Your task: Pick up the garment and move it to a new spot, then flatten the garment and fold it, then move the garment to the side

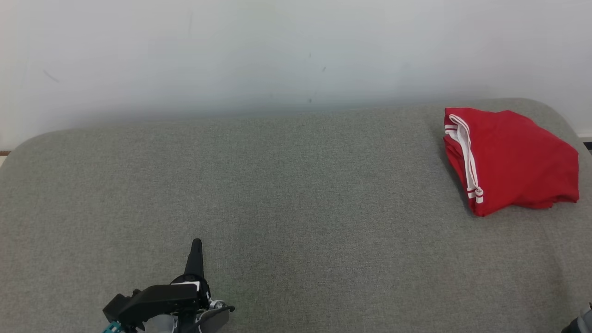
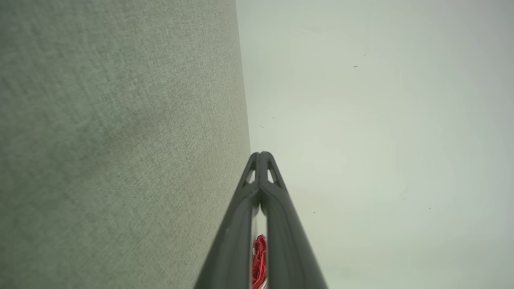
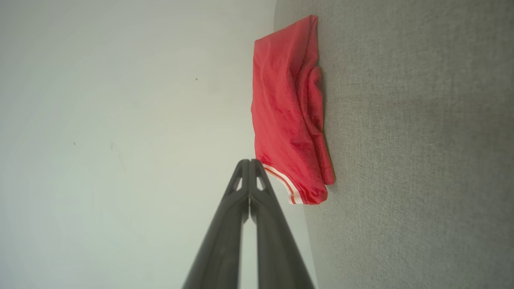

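The garment (image 1: 513,157) is red with white-striped trim and lies folded in a compact stack at the far right end of the grey fabric surface (image 1: 296,194). My left gripper (image 1: 197,243) hovers low at the near left, far from the garment, its fingers shut together and holding nothing. In the left wrist view the left gripper (image 2: 261,154) points along the surface, and a sliver of the garment (image 2: 259,257) shows between the finger bases. In the right wrist view my right gripper (image 3: 249,161) is shut and empty, short of the garment (image 3: 285,108), tips level with its striped hem.
A plain white wall (image 1: 277,55) rises right behind the grey surface. The surface has rounded far corners, and the garment sits close to the right edge (image 1: 580,138). Bare grey fabric stretches between my left gripper and the garment.
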{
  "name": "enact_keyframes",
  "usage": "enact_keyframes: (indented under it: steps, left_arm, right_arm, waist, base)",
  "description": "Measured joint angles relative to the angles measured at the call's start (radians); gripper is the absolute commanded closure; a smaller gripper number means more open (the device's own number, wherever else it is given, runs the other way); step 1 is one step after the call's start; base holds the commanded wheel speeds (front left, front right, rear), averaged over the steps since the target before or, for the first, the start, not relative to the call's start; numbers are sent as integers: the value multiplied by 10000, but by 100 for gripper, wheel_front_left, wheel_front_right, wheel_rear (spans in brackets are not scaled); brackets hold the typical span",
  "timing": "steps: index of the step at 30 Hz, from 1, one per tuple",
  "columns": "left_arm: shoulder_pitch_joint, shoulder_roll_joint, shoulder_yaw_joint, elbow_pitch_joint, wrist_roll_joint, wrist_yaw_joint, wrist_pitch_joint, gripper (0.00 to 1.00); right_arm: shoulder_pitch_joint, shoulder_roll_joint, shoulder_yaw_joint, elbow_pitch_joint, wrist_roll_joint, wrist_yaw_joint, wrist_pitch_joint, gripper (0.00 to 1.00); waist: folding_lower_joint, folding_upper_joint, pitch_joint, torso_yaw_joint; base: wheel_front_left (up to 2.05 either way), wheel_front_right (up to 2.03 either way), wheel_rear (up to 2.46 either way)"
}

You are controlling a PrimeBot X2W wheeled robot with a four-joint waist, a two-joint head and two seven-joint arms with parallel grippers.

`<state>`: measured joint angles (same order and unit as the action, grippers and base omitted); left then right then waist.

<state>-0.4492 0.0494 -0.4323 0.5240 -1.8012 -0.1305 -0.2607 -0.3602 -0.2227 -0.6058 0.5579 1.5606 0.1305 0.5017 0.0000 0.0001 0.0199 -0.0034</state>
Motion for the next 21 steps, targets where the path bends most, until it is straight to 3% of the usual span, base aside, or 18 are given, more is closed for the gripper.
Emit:
enact_keyframes:
  steps: [21]
  left_arm:
    - [-1, 0, 0, 2, -2, 0, -2, 100]
  right_arm:
    - [0, -4, 10, 0, 12, 0, 0, 100]
  waist:
    - [0, 0, 0, 0]
  base:
    - [0, 0, 0]
